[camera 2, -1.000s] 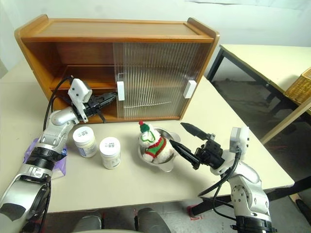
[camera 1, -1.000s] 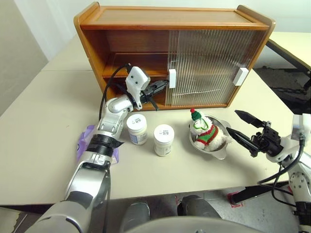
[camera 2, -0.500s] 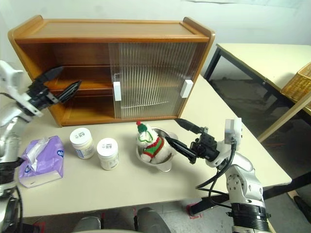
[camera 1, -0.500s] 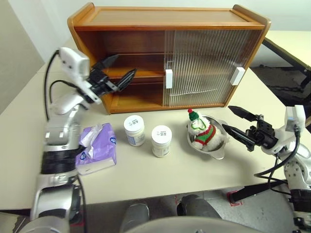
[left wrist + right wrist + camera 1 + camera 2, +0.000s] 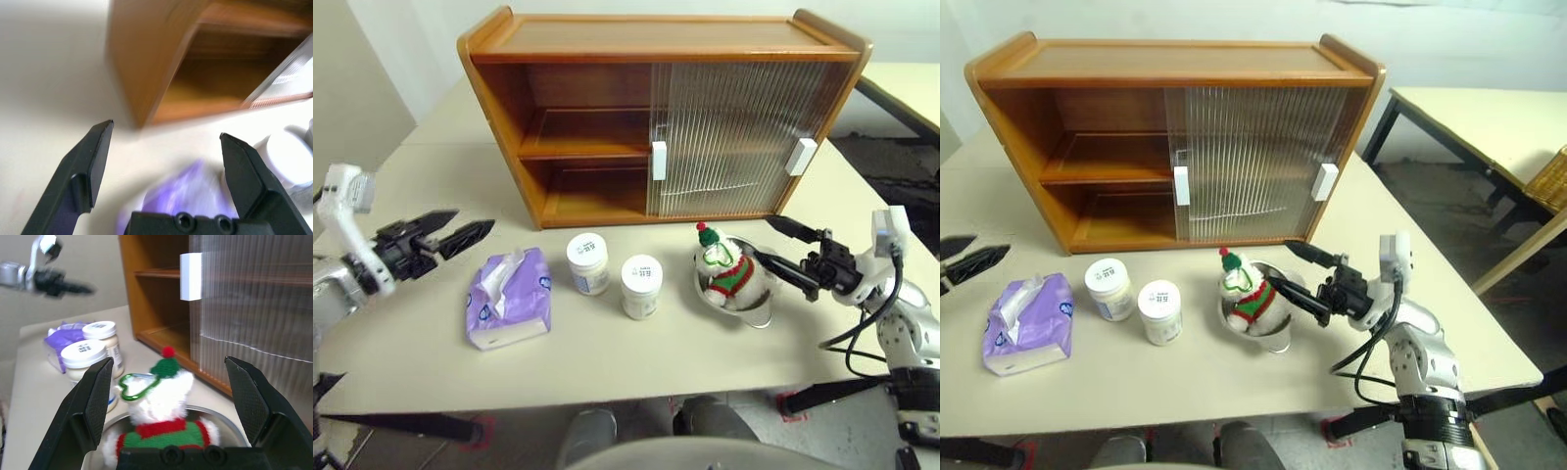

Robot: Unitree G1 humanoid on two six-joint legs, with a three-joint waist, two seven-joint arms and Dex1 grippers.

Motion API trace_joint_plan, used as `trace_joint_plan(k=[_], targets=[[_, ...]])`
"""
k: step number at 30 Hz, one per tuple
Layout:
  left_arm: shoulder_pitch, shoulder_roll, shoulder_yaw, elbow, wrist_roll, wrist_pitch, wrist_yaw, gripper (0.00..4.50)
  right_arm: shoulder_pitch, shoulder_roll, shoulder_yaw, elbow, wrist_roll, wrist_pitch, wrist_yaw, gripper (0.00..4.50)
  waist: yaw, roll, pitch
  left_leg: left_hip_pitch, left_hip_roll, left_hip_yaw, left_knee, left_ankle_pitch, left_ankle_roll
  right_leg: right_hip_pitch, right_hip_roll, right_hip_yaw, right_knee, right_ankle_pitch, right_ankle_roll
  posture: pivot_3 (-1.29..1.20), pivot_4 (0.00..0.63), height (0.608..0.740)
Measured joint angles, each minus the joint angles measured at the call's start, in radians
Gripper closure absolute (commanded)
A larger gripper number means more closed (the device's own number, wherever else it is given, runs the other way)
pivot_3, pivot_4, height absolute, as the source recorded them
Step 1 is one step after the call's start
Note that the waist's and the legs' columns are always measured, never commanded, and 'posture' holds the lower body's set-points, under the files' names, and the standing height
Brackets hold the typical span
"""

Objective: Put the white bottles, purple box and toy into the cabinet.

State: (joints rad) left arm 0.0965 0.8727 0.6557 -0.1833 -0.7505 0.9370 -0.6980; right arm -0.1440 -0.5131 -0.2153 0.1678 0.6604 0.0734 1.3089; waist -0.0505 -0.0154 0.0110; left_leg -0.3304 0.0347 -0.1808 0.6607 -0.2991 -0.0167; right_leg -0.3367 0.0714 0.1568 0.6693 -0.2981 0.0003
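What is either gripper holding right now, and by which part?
Nothing is held. The left gripper is open over the table, apart from the purple box. The right gripper is open beside the toy in its steel bowl.

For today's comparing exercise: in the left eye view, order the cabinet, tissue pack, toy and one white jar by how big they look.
1. Cabinet
2. Tissue pack
3. Toy
4. Jar

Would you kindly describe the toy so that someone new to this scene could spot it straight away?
Start at the wooden cabinet on the table and look just in front of its ribbed sliding doors. There a round steel bowl holds the toy, between the open fingers of the right gripper. Unlike the plain white bottles beside it, it is plush, with a red-and-green sweater and bobble hat.
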Motion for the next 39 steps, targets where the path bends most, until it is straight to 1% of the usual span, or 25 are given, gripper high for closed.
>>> trace_joint_plan(k=[1,4,6,11,15,16,17,19,20,23,26,27,28,31,34,39], targets=[[0.018,-0.01,0.01,0.008,-0.005,0.04,0.019,0.03,-0.004,-0.003,-0.004,0.012,0.0,-0.003,0.001,0.0,0.001,0.0,0.0,0.0,0.001,0.0,0.0,0.0,-0.001,0.0,0.0,0.0,0.0,0.0,0.0,-0.07,0.0,0.74],[0.024,-0.091,0.038,0.01,-0.066,0.135,0.071,0.03,-0.024,-0.003,-0.007,0.038,0.0,-0.004,0.001,0.0,0.016,0.0,-0.001,0.001,0.003,0.001,0.0,0.001,-0.004,-0.001,0.001,-0.001,0.001,0.001,-0.002,-0.08,0.0,0.74],[0.025,-0.123,0.038,0.009,-0.077,0.142,0.078,0.03,-0.029,-0.003,-0.007,0.038,0.0,-0.006,0.003,0.0,0.024,0.0,-0.001,0.001,0.004,0.0,0.0,0.002,-0.005,-0.001,0.002,-0.001,0.001,0.002,-0.004,-0.09,0.0,0.74],[0.046,-0.149,0.03,0.007,-0.075,0.138,0.088,0.03,-0.024,-0.003,-0.007,0.041,-0.002,-0.014,0.005,0.0,0.023,0.0,-0.001,0.002,0.004,0.002,0.0,0.003,-0.006,-0.001,0.002,-0.001,0.003,0.002,-0.005,-0.1,0.0,0.74],[0.081,-0.146,-0.033,0.02,-0.035,0.136,0.098,0.03,-0.015,-0.011,-0.007,0.042,-0.005,-0.028,0.012,0.0,0.021,0.003,-0.003,0.003,0.004,0.003,0.0,0.003,-0.007,-0.001,0.002,0.0,0.003,0.002,-0.005,-0.1,0.0,0.74],[0.085,-0.148,-0.049,0.038,-0.02,0.135,0.105,0.43,-0.009,-0.012,-0.008,0.042,-0.006,-0.029,0.013,0.0,0.02,0.002,-0.003,0.003,0.005,0.003,0.0,0.003,-0.007,-0.002,0.002,0.0,0.004,0.002,-0.005,-0.11,0.0,0.74],[0.085,-0.155,-0.056,0.052,-0.011,0.131,0.112,0.66,-0.005,-0.013,-0.008,0.042,-0.01,-0.03,0.013,0.0,0.02,0.002,-0.003,0.003,0.005,0.003,0.0,0.003,-0.007,-0.002,0.002,0.0,0.004,0.002,-0.005,-0.11,0.0,0.74],[0.083,-0.163,-0.064,0.072,0.005,0.113,0.118,1.29,0.0,-0.015,-0.008,0.04,-0.012,-0.031,0.012,0.0,0.02,0.002,-0.003,0.003,0.005,0.003,0.0,0.003,-0.007,-0.002,0.002,0.0,0.005,0.003,-0.005,-0.12,0.001,0.74],[0.081,-0.163,-0.073,0.081,0.006,0.105,0.116,1.76,0.003,-0.015,-0.007,0.035,-0.013,-0.031,0.009,0.0,0.02,0.003,-0.004,0.003,0.005,0.003,0.0,0.003,-0.007,-0.002,0.002,0.0,0.005,0.003,-0.005,-0.12,0.001,0.74],[0.072,-0.168,-0.084,0.098,0.006,0.093,0.107,2.76,0.011,-0.015,-0.007,0.017,-0.013,-0.031,-0.002,0.0,0.019,0.004,-0.004,0.004,0.005,0.004,0.0,0.003,-0.007,-0.002,0.002,0.0,0.006,0.003,-0.006,-0.12,0.001,0.74],[0.032,-0.169,-0.081,0.129,0.005,0.081,0.11,3.86,0.015,-0.012,-0.007,0.007,-0.013,-0.032,-0.013,0.0,0.018,0.004,-0.004,0.005,0.005,0.004,0.0,0.003,-0.007,-0.002,0.002,0.0,0.007,0.003,-0.006,-0.13,0.0,0.74],[0.022,-0.168,-0.079,0.137,0.005,0.076,0.111,4.13,0.016,-0.01,-0.007,0.007,-0.013,-0.034,-0.015,0.0,0.018,0.004,-0.004,0.005,0.005,0.004,0.0,0.003,-0.007,-0.002,0.002,0.0,0.008,0.003,-0.006,-0.13,0.0,0.74],[0.005,-0.17,-0.07,0.149,-0.002,0.075,0.111,4.49,0.018,-0.008,-0.007,0.007,-0.014,-0.038,-0.018,0.0,0.017,0.004,-0.004,0.005,0.004,0.004,0.0,0.003,-0.007,-0.002,0.002,0.0,0.008,0.003,-0.007,-0.12,0.0,0.74],[-0.067,-0.182,0.008,0.169,-0.053,0.075,0.12,4.49,0.032,0.009,-0.006,0.009,-0.017,-0.051,-0.018,0.0,0.016,0.0,-0.005,0.005,0.005,0.004,0.0,0.003,-0.007,-0.003,0.003,-0.001,0.009,0.003,-0.007,-0.12,0.0,0.74],[-0.1,-0.18,0.086,0.16,-0.121,0.097,0.126,4.49,0.033,0.016,-0.004,0.012,-0.023,-0.059,-0.018,0.0,0.01,0.001,-0.005,0.005,0.005,0.006,0.0,0.003,-0.007,-0.003,0.003,0.001,0.009,0.003,-0.006,-0.11,0.0,0.74],[-0.163,-0.196,0.146,0.116,-0.273,0.164,0.162,4.49,0.03,0.018,-0.004,0.02,-0.031,-0.062,-0.019,0.0,0.007,-0.001,-0.005,0.003,0.005,0.006,0.0,0.004,-0.009,-0.004,0.003,0.001,0.009,0.003,-0.006,-0.1,0.0,0.74]])
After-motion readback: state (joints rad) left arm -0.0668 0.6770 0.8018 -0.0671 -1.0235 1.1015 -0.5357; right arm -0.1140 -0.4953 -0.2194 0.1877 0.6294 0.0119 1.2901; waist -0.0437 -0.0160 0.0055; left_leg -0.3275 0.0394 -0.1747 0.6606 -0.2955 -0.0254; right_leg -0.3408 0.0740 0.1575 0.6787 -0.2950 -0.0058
